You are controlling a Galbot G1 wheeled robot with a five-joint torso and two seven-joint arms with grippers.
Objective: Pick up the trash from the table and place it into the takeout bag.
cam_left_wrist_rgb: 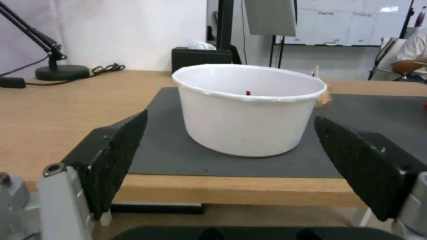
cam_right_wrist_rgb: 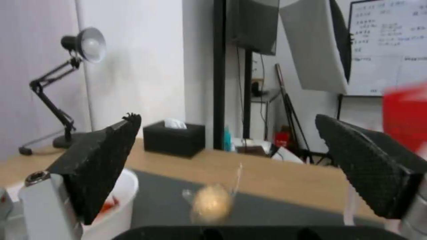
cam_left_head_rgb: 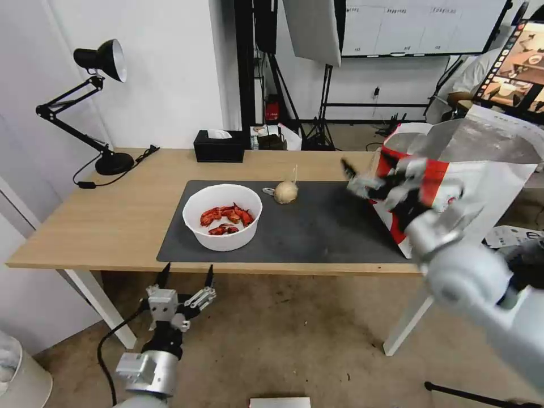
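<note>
A white round bowl (cam_left_head_rgb: 222, 217) of red shellfish scraps stands on the dark mat (cam_left_head_rgb: 323, 229) of the table (cam_left_head_rgb: 107, 218). A beige ball in clear wrap (cam_left_head_rgb: 285, 191) lies just behind and to the right of it. At the table's right end the red-and-white takeout bag (cam_left_head_rgb: 453, 170) leans open. My right gripper (cam_left_head_rgb: 365, 178) hovers open and empty in front of the bag, above the mat's right part. My left gripper (cam_left_head_rgb: 187, 276) is open, in front of the table's front edge, facing the bowl (cam_left_wrist_rgb: 249, 110). The right wrist view looks over the ball (cam_right_wrist_rgb: 211, 203) and the bowl's rim (cam_right_wrist_rgb: 120, 203).
A black tissue box (cam_left_head_rgb: 219, 146) sits at the table's back edge. A black desk lamp (cam_left_head_rgb: 99, 107) with its cable stands at the back left. Light stands and a chair crowd the room behind. A white bin (cam_left_head_rgb: 17, 374) stands on the floor at the left.
</note>
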